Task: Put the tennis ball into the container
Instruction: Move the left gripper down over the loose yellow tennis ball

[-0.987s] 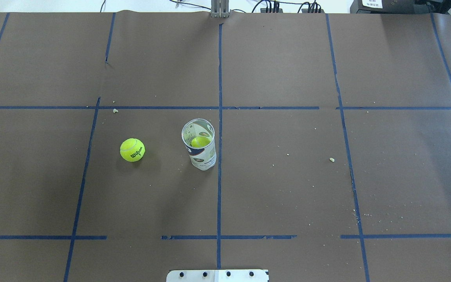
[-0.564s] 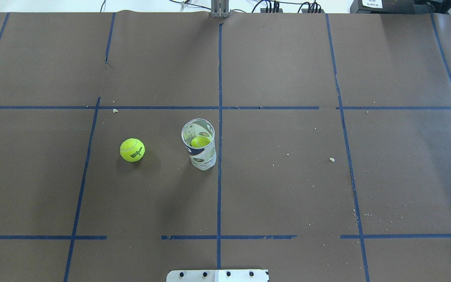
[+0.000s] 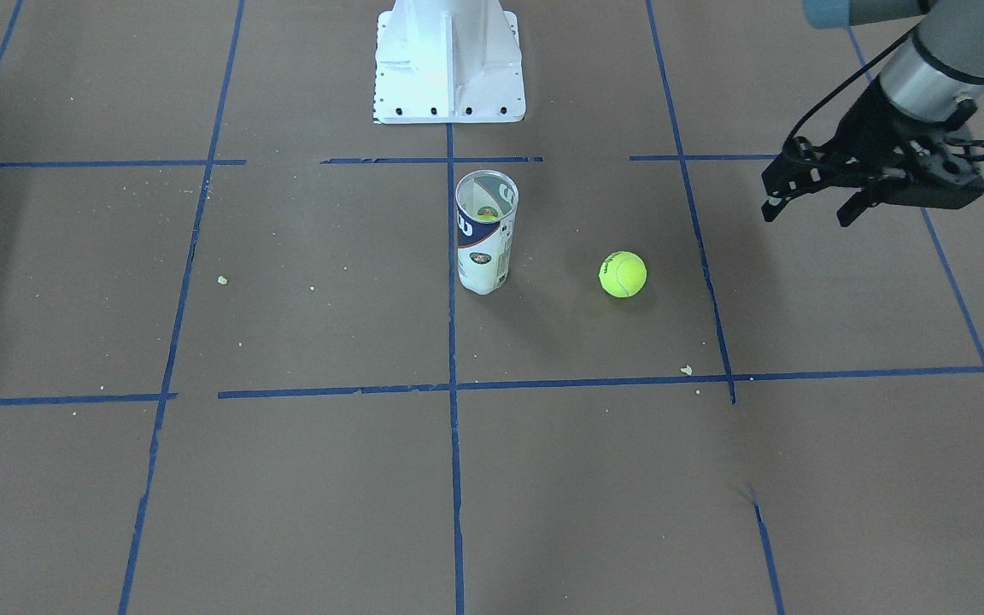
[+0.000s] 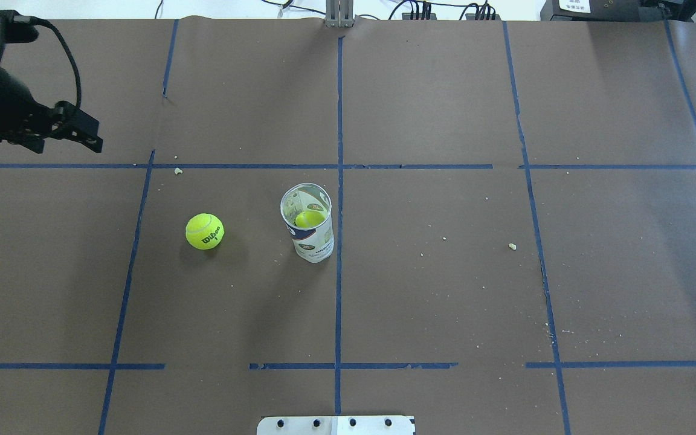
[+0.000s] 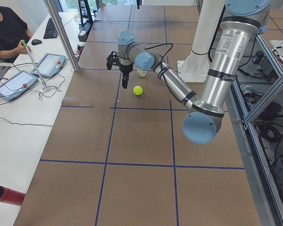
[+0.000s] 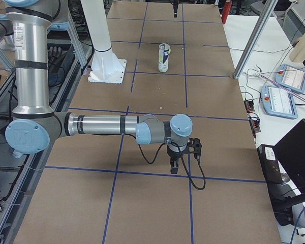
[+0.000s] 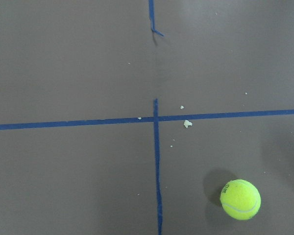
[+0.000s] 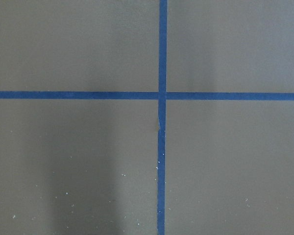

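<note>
The tennis ball (image 4: 204, 231) lies loose on the brown table, left of the container (image 4: 310, 238); in the front view the tennis ball (image 3: 623, 274) is right of it. The container (image 3: 483, 248) is a clear can that stands upright with its top open, and a second yellow-green ball (image 4: 309, 219) rests inside. My left gripper (image 4: 67, 144) hovers open and empty at the far left, well away from the ball; its wrist view shows the tennis ball (image 7: 240, 199) at lower right. My right gripper (image 6: 180, 165) shows only in the exterior right view, far from both; it is open and empty.
A white stand is behind the can. Blue tape lines (image 4: 339, 272) cross the brown paper, with small crumbs (image 4: 512, 246) scattered about. An operators' desk with tablets (image 5: 12, 84) runs along the far table edge.
My left gripper has come into the overhead view at the upper left, where no arm showed before. The ball and the can have not moved.
</note>
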